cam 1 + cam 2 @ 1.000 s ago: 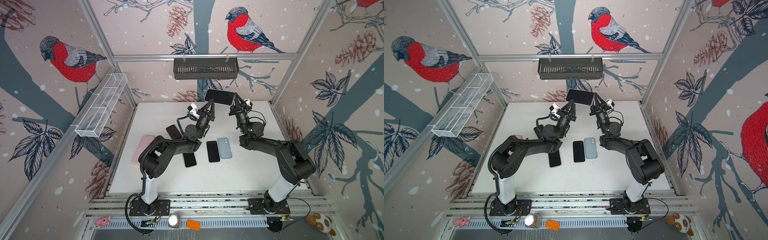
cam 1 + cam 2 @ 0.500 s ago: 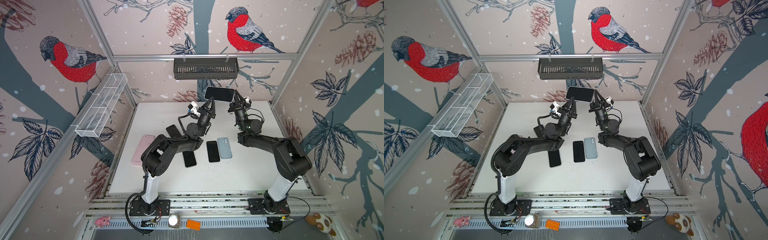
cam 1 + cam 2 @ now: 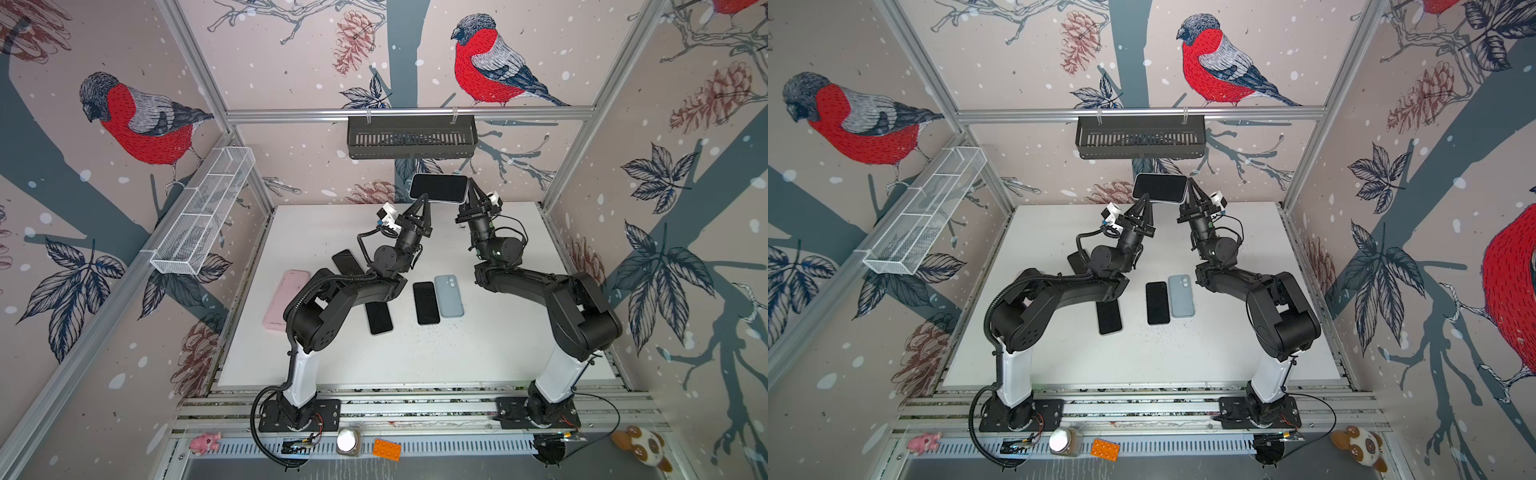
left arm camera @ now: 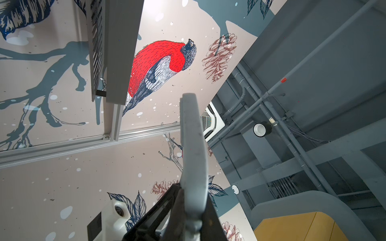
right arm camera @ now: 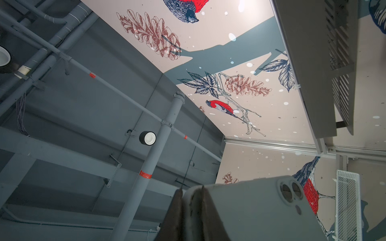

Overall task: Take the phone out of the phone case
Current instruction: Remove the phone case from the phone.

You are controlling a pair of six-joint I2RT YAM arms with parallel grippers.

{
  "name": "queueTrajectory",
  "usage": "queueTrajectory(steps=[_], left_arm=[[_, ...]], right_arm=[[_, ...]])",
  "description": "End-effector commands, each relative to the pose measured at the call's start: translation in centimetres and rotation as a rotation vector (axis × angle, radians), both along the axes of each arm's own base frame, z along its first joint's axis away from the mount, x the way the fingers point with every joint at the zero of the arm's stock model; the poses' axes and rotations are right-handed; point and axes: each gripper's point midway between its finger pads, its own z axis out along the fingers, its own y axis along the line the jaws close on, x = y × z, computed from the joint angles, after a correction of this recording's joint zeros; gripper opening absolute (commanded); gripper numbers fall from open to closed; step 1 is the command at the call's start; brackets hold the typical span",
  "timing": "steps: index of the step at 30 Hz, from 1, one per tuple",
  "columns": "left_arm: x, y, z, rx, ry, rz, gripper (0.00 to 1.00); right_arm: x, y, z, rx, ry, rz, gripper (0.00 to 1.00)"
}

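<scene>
The phone [image 3: 437, 188] sits inside its phone case [image 5: 261, 210], held in the air just in front of and below the black slatted basket [image 3: 411, 137] in both top views. Its long axis runs level and parallel to the basket's length, from one gripper to the other. The dark glossy screen faces up and the back faces down. The case is pale grey, matte and smooth, with rounded corners and a rounded cutout around two round lenses.

The left gripper [image 3: 423, 200] pinches the case at its own end, black tapered fingers pressed tight on the rim. The right gripper [image 3: 471, 193] has its fingers around the opposite end, still partly open.

Farther out from the basket, on the white table [image 3: 498, 353], a flat black phone [image 3: 426, 303] and a pale blue case [image 3: 449, 296] lie side by side.
</scene>
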Motion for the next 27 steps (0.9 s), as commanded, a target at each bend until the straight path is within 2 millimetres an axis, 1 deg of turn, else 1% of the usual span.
queueTrajectory(steps=[1, 6, 10, 15, 16, 17, 19, 21, 23, 24, 27], left_arm=[[-6.3, -0.2, 5.1, -0.052, -0.29, -0.151, 0.0], [-6.6, 0.1, 5.9, -0.059, -0.308, -0.145, 0.0], [-6.9, 0.3, 6.4, -0.06, -0.321, -0.141, 0.0], [-6.9, 0.2, 6.2, -0.05, -0.311, -0.147, 0.0], [-6.9, 0.2, 5.9, -0.043, -0.302, -0.148, 0.0], [-6.9, 0.2, 5.8, -0.037, -0.294, -0.149, 0.0], [-6.7, 0.2, 5.4, -0.015, -0.269, -0.152, 0.0], [-6.6, 0.2, 5.1, 0.021, -0.243, -0.155, 0.0], [-6.4, 0.5, 4.6, 0.065, -0.208, -0.149, 0.0], [-6.4, 0.7, 4.5, 0.085, -0.195, -0.148, 0.0], [-6.2, 1.2, 4.0, 0.128, -0.151, -0.157, 0.0]], right_arm=[[-6.1, 2.6, 2.1, 0.01, -0.177, 0.32, 0.14], [-6.1, 2.5, 1.7, 0.003, -0.165, 0.333, 0.12], [-5.9, 2.3, 1.0, -0.019, -0.151, 0.335, 0.08], [-5.9, 1.6, 0.6, -0.057, -0.16, 0.301, 0.08], [-6.0, 1.4, 0.6, -0.07, -0.167, 0.292, 0.1], [-6.0, 1.1, 0.6, -0.087, -0.178, 0.277, 0.14], [-6.2, 0.5, 0.7, -0.128, -0.19, 0.245, 0.29], [-6.1, -0.3, 0.6, -0.21, -0.185, 0.197, 0.37], [-5.4, -0.8, -0.7, -0.344, -0.115, 0.148, 0.44], [-5.1, -1.4, -1.7, -0.413, -0.062, 0.115, 0.49], [-4.6, -3.5, -3.8, -0.59, 0.054, 0.008, 0.58]])
